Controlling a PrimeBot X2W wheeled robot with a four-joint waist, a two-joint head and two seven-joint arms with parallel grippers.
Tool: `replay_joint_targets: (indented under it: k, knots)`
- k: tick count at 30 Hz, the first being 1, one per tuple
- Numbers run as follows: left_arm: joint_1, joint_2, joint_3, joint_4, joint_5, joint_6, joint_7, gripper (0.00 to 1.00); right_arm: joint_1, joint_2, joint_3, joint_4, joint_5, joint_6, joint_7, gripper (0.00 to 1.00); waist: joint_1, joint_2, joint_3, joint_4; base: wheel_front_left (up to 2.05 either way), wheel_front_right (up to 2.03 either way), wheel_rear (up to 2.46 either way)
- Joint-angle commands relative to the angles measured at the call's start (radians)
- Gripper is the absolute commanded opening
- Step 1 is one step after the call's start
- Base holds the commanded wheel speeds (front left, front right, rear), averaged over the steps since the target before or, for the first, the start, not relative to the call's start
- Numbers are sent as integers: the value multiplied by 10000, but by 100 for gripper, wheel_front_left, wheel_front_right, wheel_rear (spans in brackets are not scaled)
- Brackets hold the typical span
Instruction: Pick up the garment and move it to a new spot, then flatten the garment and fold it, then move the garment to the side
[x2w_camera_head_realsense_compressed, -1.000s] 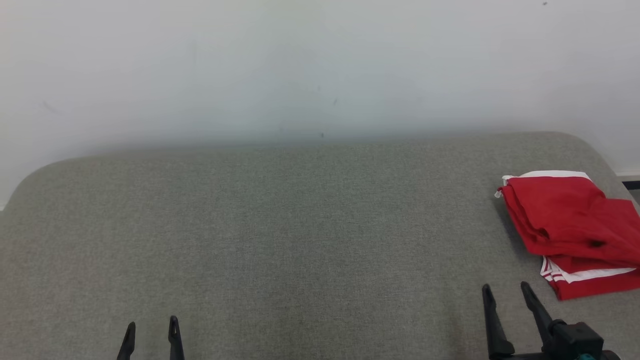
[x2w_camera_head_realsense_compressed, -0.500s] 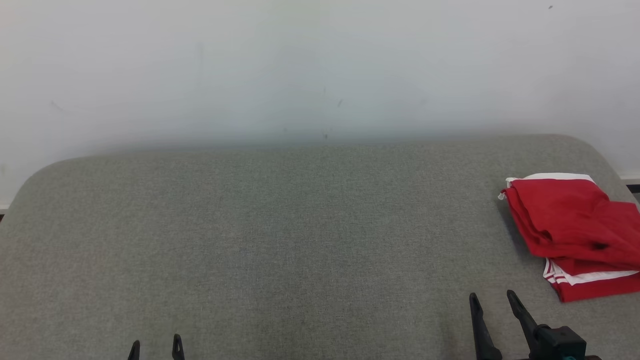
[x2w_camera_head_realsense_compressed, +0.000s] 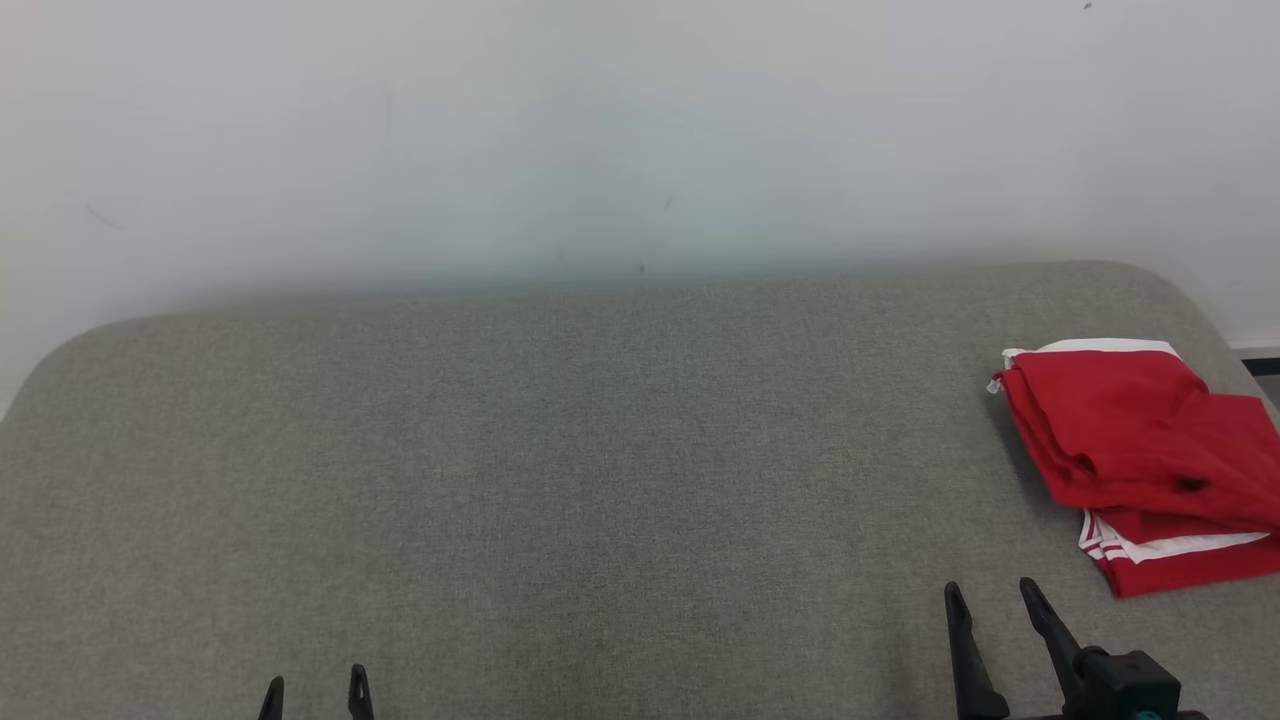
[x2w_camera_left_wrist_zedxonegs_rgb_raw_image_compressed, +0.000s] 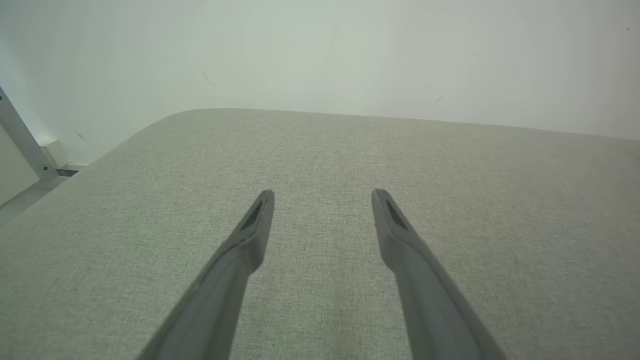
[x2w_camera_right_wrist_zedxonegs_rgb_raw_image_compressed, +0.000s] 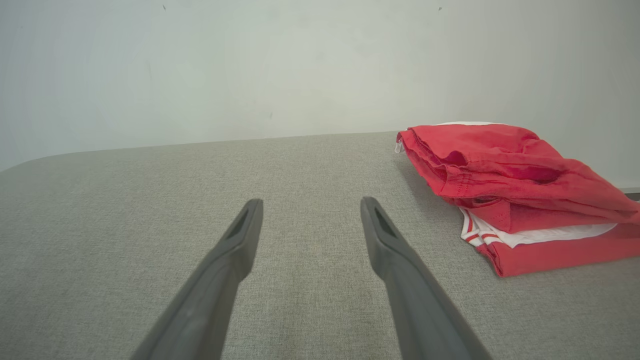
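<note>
On grey surface (x2w_camera_head_realsense_compressed: 560, 480): folded red garment (x2w_camera_head_realsense_compressed: 1135, 440), white-trimmed.

The left tool (x2w_camera_head_realsense_compressed: 314, 690) has its two dark fingers spread wide with nothing between them. The right tool (x2w_camera_head_realsense_compressed: 990, 592) is spread just as wide and empty, its dark wrist block (x2w_camera_head_realsense_compressed: 1130, 685) directly behind the fingers.

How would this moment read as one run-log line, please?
garment: folded, on grey surface, right side | left gripper: open, empty | right gripper: open, empty
</note>
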Motion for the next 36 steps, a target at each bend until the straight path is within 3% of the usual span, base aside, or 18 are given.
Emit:
replay_joint_targets:
  k: [1, 8, 9, 12, 36]
  knots:
    - [-87, -11, -10, 26, -2, 25, -25, 100, 44, 43, -10, -14, 71, 1, -19, 100, 0, 0, 2, 9, 0, 0, 0]
    - [-115, -11, -35, 119, 83, 10, -25, 100, -9, 41, -101, -8, 107, 1, -153, 100, 0, 0, 17, 71, 0, 0, 0]
    - [-42, 0, -22, 118, 2, -13, 3, 0, -11, 4, -91, 15, 75, 0, -107, 0, 0, 0, 18, 70, 0, 0, 0]
    - [72, -13, -21, 410, -10, -12, 17, 0, 91, 12, -81, 330, 67, 0, -52, 0, 1, 0, 18, 70, 0, 0, 0]
    - [-677, -9, 350, 356, -4410, -439, 1152, 0, -560, 14, -167, 497, 4719, 1, 748, 0, 1, 0, 110, 86, 0, 0, 0]
